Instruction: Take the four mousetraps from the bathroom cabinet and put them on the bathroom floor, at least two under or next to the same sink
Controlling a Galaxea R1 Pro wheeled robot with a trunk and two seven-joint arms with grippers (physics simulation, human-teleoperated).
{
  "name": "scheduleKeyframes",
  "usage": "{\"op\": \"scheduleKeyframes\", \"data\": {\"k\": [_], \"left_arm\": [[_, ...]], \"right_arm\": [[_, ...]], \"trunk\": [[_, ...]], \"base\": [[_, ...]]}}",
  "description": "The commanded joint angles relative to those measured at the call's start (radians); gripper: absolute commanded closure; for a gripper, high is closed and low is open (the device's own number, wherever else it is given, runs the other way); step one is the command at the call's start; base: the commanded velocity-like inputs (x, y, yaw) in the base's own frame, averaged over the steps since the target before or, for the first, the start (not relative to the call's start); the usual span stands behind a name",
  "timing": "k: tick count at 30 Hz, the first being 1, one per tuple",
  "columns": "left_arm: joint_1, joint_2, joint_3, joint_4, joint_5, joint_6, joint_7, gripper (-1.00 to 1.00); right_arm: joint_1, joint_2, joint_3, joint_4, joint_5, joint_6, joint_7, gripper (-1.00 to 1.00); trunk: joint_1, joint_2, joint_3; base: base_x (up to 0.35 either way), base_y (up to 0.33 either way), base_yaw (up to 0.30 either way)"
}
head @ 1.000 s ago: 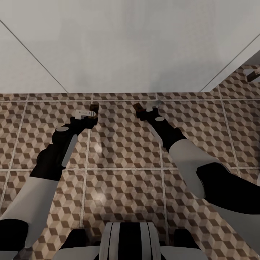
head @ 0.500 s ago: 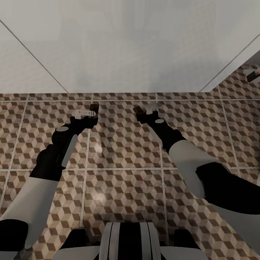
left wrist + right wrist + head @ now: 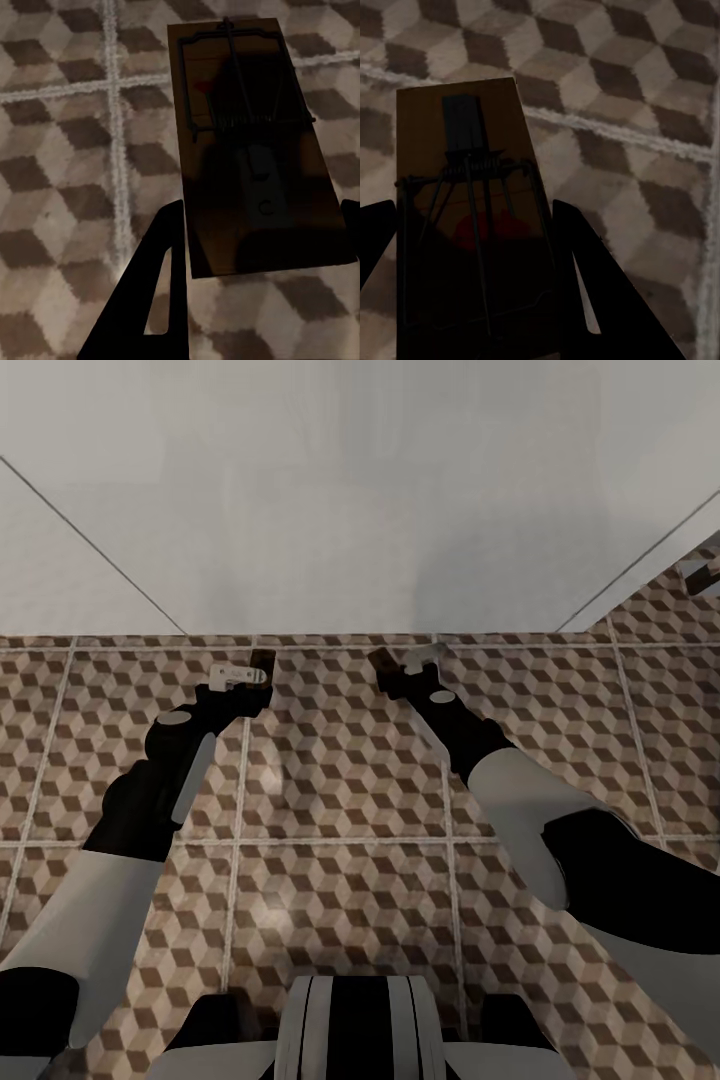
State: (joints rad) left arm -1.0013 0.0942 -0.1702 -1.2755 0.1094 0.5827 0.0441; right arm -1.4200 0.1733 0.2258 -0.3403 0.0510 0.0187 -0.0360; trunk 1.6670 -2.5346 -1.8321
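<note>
Red-marked mousetraps (image 3: 251,150) in both pincers

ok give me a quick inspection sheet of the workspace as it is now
surface: cube-pattern floor, pale grout, meets a white wall
job's things: one mousetrap in the left gripper, another mousetrap in the right gripper, both held above the floor
clutter: nothing seen
grippers: each shut on its trap
cables: nothing seen
surroundings: small object at far right edge, too small to tell
</note>
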Motion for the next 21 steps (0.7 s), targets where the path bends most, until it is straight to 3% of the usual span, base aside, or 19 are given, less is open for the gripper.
{"op": "scheduleKeyframes", "data": {"k": [1,15,21], "left_arm": [[0.0,0.001,-0.002,-0.001,0.009,0.005,0.003,1.0],[0.012,0.001,-0.002,0.001,0.009,0.005,0.003,1.0],[0.015,0.001,-0.002,0.001,0.009,0.005,0.003,1.0]], "right_arm": [[0.0,-0.001,0.004,0.0,0.003,0.002,-0.004,1.0],[0.0,-0.001,0.004,0.003,0.003,-0.035,-0.005,1.0],[0.0,0.0,0.004,0.003,0.002,-0.036,-0.005,1.0]], "trunk": [[0.0,0.0,0.0],[0.0,0.0,0.0],[0.0,0.0,0.0]], "base": [[0.055,0.0,0.0],[0.011,0.0,0.0],[0.129,0.0,0.0]]}}
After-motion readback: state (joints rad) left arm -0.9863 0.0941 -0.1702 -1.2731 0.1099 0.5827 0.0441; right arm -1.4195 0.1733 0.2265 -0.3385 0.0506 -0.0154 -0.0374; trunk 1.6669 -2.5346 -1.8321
